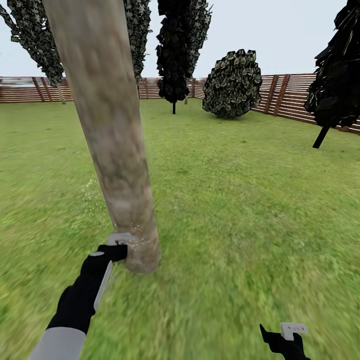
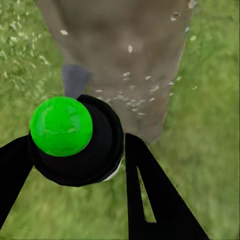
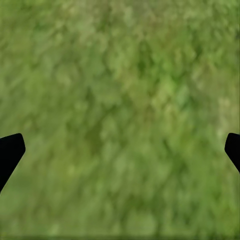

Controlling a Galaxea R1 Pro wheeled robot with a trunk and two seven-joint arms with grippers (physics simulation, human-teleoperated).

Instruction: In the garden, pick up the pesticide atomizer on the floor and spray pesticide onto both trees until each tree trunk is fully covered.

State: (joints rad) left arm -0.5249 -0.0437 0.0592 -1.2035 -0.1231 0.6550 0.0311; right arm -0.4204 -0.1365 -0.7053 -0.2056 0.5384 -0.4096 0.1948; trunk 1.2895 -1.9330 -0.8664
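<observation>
A thick tree trunk [image 1: 107, 125] of mottled grey-beige bark rises just ahead of me, leaning slightly in the head view. Low beside its base, my left gripper [image 1: 117, 245] is shut on the pesticide atomizer [image 2: 75, 145], a black body with a round green top [image 2: 61, 126]. It points at the trunk [image 2: 125, 45]. Tiny white specks of pesticide [image 2: 132, 100] dot the bark, and more of them drift to the left of the trunk [image 1: 90, 200]. My right gripper [image 1: 285, 337] hangs open over bare grass, its fingers [image 3: 10, 152] spread wide apart.
Blurry green lawn [image 1: 240, 200] spreads all round. Farther back stand a dark-crowned tree [image 1: 180, 50], a round leafy bush [image 1: 232, 85] and another dark tree [image 1: 335, 75] at the right. A brown slat fence [image 1: 285, 97] rings the garden.
</observation>
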